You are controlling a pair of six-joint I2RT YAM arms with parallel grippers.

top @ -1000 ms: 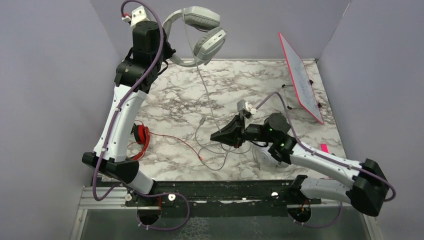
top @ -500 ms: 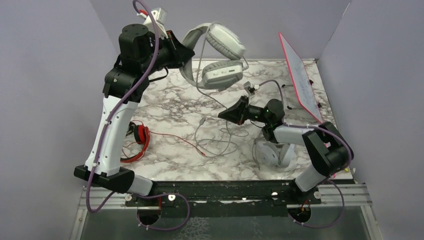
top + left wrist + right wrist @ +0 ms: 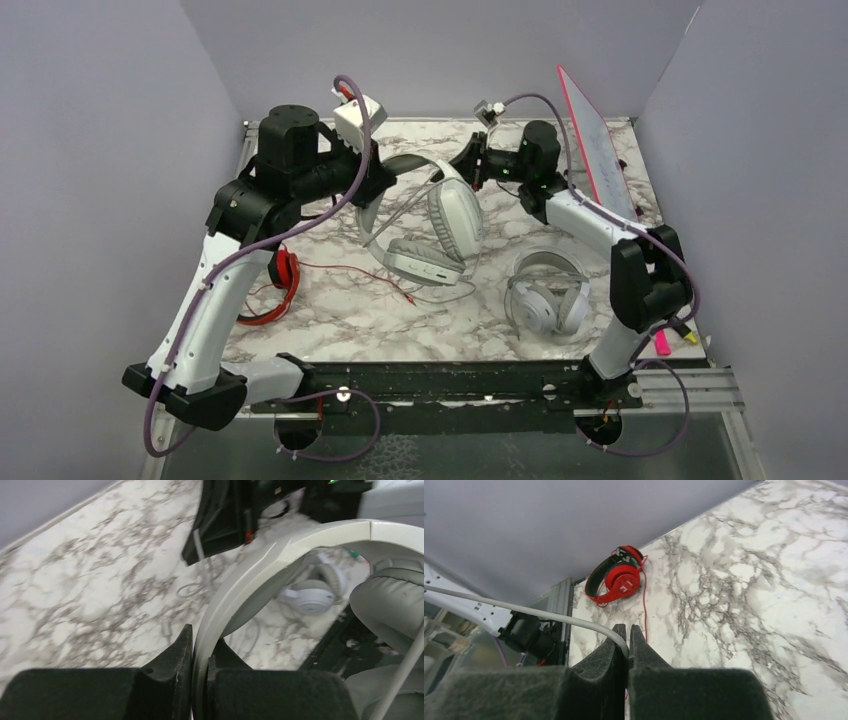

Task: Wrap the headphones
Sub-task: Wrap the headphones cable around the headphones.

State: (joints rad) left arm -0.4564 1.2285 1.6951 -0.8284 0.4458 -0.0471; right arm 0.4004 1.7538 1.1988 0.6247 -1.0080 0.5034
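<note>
Lowered since, the grey headphones (image 3: 440, 225) are hanging, stiff headband (image 3: 260, 565) clamped between the fingers of the left gripper (image 3: 200, 647); the right gripper (image 3: 628, 637) is pinching their limp cable (image 3: 549, 616) tight.

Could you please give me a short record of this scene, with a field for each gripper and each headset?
left gripper: shut on the headband of the grey headset
right gripper: shut on a thin grey cable
grey headset: held over the middle of the table; cannot tell whether its cups touch it
red headset: lying at the table's left side, red cord trailing toward the middle
white headset: lying at the near right, untouched
whiteboard: leaning at the far right
</note>
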